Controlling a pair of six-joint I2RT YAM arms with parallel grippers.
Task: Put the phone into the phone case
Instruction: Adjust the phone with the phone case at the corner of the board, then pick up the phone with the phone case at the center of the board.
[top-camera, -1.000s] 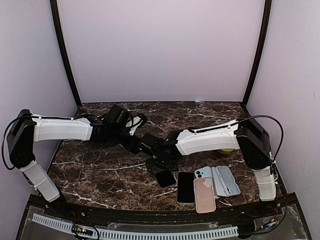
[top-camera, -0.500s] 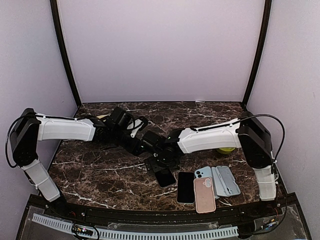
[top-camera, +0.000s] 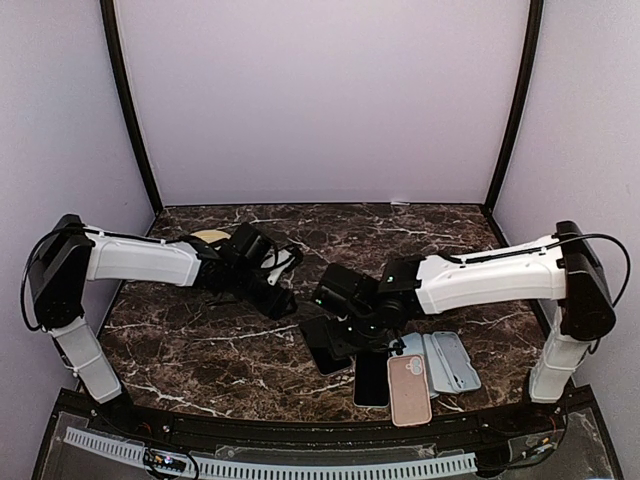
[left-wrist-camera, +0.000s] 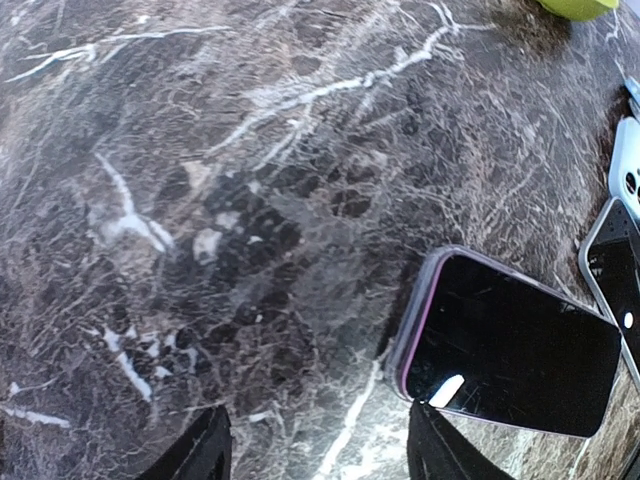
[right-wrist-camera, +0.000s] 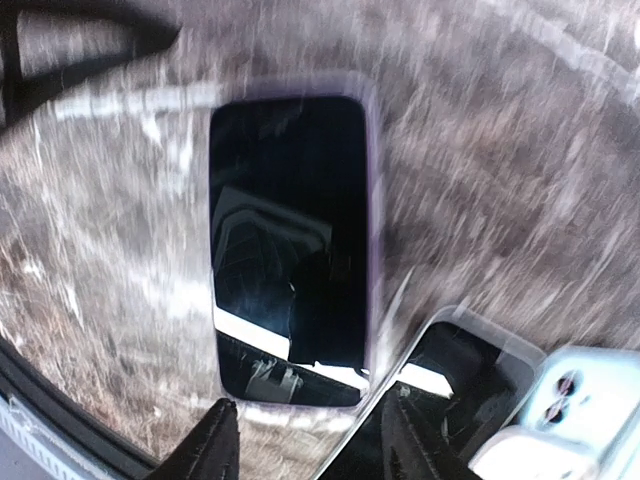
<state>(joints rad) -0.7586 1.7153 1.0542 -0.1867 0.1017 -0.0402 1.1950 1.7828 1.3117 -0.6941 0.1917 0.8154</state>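
My right gripper (right-wrist-camera: 305, 440), fingers apart and empty, hangs over the glossy black, purple-rimmed phone (right-wrist-camera: 290, 240) lying flat on the dark marble table (left-wrist-camera: 200, 150), lower centre of the overhead frame. My left gripper (left-wrist-camera: 315, 455) is also spread and empty.

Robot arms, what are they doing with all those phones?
Two robot arms are working on getting a phone into its case. The black phone lies screen-up on the marble table. It has a purple rim around it that looks like the case. The right gripper hovers open just above it. The left gripper is open too, off to the side, holding nothing. A pink case and another black phone lie close by.
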